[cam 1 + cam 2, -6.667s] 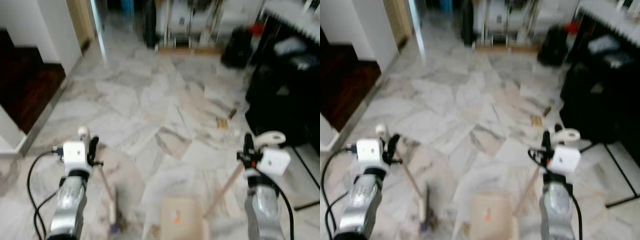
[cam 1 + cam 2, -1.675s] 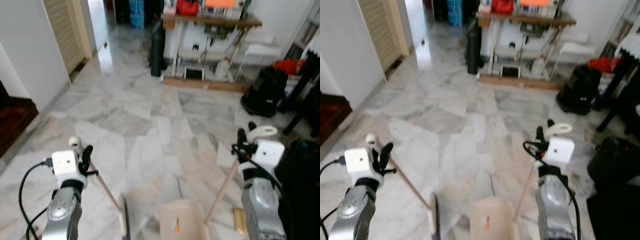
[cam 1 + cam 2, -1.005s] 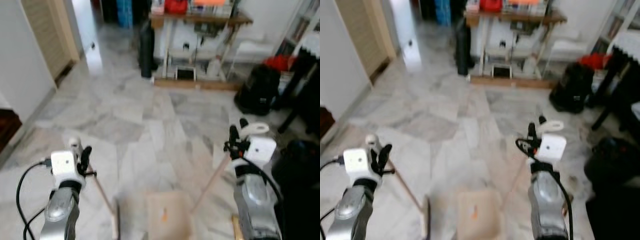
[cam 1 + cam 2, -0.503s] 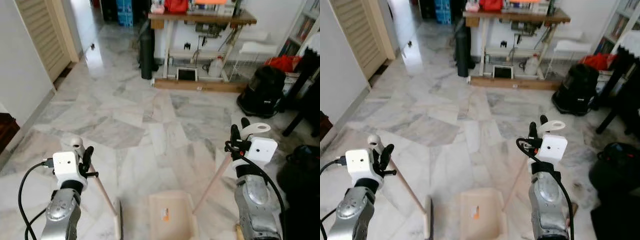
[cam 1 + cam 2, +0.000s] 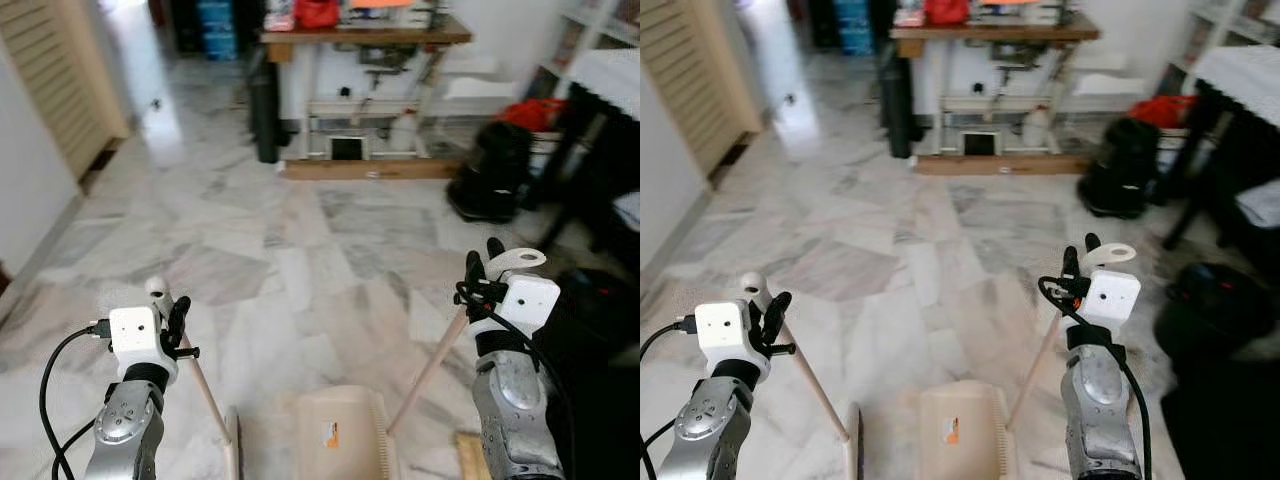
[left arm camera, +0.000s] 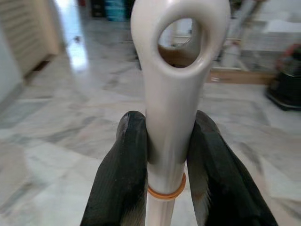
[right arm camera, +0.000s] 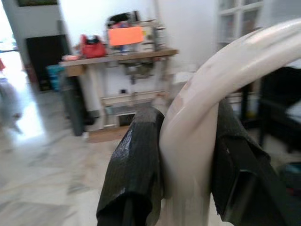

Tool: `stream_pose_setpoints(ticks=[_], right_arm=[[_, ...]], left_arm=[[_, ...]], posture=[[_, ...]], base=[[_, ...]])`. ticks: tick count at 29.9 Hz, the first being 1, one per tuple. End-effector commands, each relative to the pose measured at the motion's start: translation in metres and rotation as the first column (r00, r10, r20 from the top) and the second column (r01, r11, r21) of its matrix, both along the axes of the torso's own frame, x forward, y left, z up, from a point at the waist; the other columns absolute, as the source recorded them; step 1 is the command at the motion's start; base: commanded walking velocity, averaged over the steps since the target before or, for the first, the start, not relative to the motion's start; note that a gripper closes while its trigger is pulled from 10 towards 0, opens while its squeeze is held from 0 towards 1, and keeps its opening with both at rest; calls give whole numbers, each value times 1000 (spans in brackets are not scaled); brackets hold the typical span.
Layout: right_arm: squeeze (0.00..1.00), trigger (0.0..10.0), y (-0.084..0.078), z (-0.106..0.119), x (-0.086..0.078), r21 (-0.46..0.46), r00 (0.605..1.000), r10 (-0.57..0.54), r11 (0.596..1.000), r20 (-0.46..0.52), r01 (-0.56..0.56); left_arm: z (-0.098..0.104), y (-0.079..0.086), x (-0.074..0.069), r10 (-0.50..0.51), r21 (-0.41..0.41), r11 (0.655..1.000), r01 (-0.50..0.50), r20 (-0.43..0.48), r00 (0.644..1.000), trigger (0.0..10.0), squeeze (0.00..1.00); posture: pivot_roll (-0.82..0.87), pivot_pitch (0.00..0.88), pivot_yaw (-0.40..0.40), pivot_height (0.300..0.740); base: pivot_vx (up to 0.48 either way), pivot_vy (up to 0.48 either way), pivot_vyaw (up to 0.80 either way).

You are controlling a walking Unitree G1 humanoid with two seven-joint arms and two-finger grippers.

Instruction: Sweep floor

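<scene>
A wide floor of grey-veined white marble tiles [image 5: 300, 250] stretches ahead to a wooden-topped desk [image 5: 350, 40] on white legs at the far wall, with cluttered items on top and a white jug and a small box beneath it. A tall black cylinder [image 5: 263, 110] stands on the floor just left of the desk, and a louvred cream door [image 5: 55, 80] lines the left side. On the right sit a black rounded bag [image 5: 490, 170] on the floor and dark furniture [image 5: 600, 190] beside it. Low in the head views, between the two arms, a cream plastic dustpan [image 5: 338, 440] lies on the tiles, its long pale wooden handle [image 5: 430, 365] slanting up to the right gripper [image 5: 1076, 268], which is clenched on the handle's white looped end [image 7: 207, 141]; the right wrist view shows the black fingers [image 7: 136, 165] pressed against both sides of it. To the left of the dustpan, the cream broom head [image 5: 232, 445] rests on the floor, and its thin wooden stick [image 5: 205, 390] rises leftward to the left gripper [image 5: 172, 318], grasping it firmly just below the broom's white plastic tip with a hanging hole [image 6: 181, 42]. An orange ring [image 6: 166, 192] circles the stick between the fingers.
</scene>
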State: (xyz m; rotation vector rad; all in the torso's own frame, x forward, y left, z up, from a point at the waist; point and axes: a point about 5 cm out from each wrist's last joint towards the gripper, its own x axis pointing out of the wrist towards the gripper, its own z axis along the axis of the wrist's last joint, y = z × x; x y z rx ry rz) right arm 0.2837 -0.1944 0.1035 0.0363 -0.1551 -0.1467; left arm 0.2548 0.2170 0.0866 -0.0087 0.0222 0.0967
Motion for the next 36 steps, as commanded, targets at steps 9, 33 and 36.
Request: stream_pose_setpoints(ticks=[9, 33, 36], right_arm=[[0, 10000, -3, 7, 2, -11, 1000, 1, 1000, 19, -1], [0, 10000, -1, 7, 3, -8, 1000, 14, 1000, 17, -14], [0, 10000, -1, 7, 3, -7, 1000, 14, 1000, 17, -14]], left_arm=[[12, 2, 5, 31, 15, 999, -31, 43, 999, 10000, 0], [14, 0, 7, 19, 32, 999, -21, 63, 998, 10000, 0], [14, -2, 7, 16, 31, 999, -18, 64, 998, 10000, 0]], posture=[[0, 0, -10, 740], [-1, 0, -12, 740], [0, 0, -13, 740]], base=[[0, 138, -800], [0, 39, -800], [0, 0, -800]])
